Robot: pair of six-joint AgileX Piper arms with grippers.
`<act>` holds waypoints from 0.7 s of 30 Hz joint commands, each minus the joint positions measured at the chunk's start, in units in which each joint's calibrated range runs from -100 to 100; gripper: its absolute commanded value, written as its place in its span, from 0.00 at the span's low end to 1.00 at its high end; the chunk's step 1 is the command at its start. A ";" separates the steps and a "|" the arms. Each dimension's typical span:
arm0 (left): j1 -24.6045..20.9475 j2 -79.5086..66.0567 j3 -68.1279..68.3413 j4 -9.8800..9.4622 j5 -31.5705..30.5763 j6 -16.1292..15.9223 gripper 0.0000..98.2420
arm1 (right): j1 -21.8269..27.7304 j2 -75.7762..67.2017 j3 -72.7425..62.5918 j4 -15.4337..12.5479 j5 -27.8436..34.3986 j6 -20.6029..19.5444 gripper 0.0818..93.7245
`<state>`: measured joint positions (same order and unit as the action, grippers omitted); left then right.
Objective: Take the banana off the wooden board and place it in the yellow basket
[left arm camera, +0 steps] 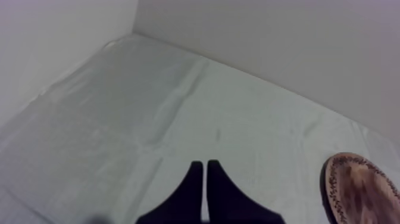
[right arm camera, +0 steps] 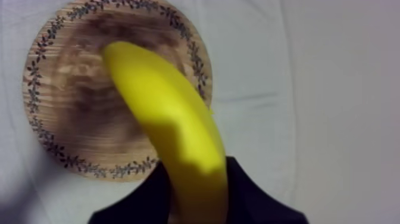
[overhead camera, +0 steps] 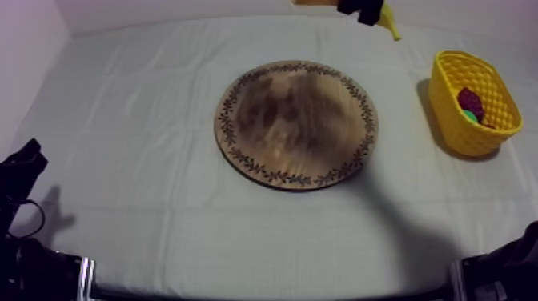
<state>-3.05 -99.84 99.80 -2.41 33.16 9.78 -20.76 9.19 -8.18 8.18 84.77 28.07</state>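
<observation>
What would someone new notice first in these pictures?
The bright banana stands out most, clamped in the right gripper and held in the air, clear of the bare wooden board at the middle of the table. Next comes the yellow basket at the table's right side.

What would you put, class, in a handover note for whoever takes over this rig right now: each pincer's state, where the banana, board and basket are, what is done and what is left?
Left pincer: shut on nothing, at rest beside the board.
Right pincer: shut on the banana, held in the air clear of the board.
Basket: at the table's right side, a small red fruit inside.
Done: banana is off the board, which is bare.
Left: carry the banana over the basket and release it.
</observation>
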 commanded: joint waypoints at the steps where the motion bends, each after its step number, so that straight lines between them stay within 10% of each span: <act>1: -0.02 0.02 -0.02 -0.01 -0.01 0.01 0.00 | 1.37 -0.08 1.21 0.29 0.14 -1.86 0.16; 21: -0.02 0.02 -0.02 -0.01 -0.01 0.01 0.00 | 19.82 -5.68 12.63 1.94 0.26 -8.74 0.16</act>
<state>-3.05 -99.84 99.80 -2.41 33.16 9.78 -3.30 3.87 3.91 10.20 84.85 19.31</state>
